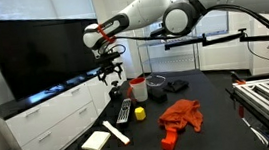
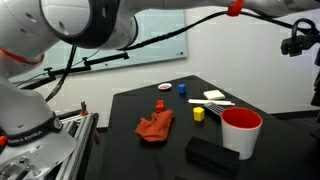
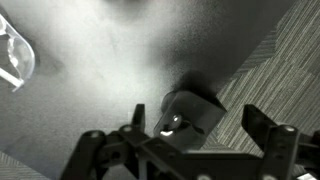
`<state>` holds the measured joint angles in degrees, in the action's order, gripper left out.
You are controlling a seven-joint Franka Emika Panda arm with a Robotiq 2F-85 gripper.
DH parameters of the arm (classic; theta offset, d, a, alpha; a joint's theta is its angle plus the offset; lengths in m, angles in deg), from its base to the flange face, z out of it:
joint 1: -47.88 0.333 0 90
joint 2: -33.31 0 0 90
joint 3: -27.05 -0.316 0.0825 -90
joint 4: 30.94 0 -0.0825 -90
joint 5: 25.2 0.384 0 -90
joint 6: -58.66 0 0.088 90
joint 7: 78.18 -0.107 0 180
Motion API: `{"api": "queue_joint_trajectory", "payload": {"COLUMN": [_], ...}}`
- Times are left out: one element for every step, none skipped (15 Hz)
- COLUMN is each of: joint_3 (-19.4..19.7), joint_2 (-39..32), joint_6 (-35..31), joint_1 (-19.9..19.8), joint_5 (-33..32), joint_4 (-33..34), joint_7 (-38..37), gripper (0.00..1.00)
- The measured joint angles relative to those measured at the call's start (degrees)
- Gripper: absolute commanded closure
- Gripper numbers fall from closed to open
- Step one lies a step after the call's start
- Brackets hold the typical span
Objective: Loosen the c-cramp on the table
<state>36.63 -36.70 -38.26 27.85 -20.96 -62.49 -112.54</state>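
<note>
My gripper [image 1: 111,71] hangs in the air above the far left corner of the black table [image 1: 214,112], near the red cup [image 1: 137,88]. In the wrist view the gripper [image 3: 196,119] is open, with nothing between its fingers [image 3: 253,122]. Below it a dark blocky thing with a shiny metal spot [image 3: 178,122] sits where a grey surface meets striped carpet. This is the c-cramp. The c-cramp can be made out in the first exterior view.
On the table lie an orange cloth [image 1: 181,115], a chunky red block [image 1: 168,142], a remote [image 1: 124,111], a white block [image 1: 96,141], a red and white cup [image 1: 156,86] and a black box [image 2: 210,153]. A white cabinet [image 1: 49,119] stands beside the table.
</note>
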Motion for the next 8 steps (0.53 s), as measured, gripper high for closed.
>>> {"api": "queue_joint_trajectory", "payload": {"joint_3": [0.0, 0.1, 0.3, 0.6, 0.8, 1.0, 1.3, 1.4], "joint_2": [-0.3, -0.7, -1.0, -1.4, -1.6, -1.9, -2.1, -2.4], "joint_6": [-0.5, -1.8, -3.7, -5.7, -7.7, -9.6, -11.4, -12.9], "joint_1": [0.0, 0.1, 0.2, 0.3, 0.3, 0.4, 0.4, 0.4], "joint_5": [-0.2, -0.4, -0.8, -1.3, -1.8, -2.2, -2.5, -2.5], "joint_4": [-0.2, -0.3, -0.3, -0.3, -0.3, -0.3, -0.3, -0.3], "joint_7": [0.0, 0.0, 0.1, 0.1, 0.2, 0.2, 0.2, 0.2], "gripper": [0.00, 0.00, 0.00, 0.00, 0.00, 0.00, 0.00, 0.00]}}
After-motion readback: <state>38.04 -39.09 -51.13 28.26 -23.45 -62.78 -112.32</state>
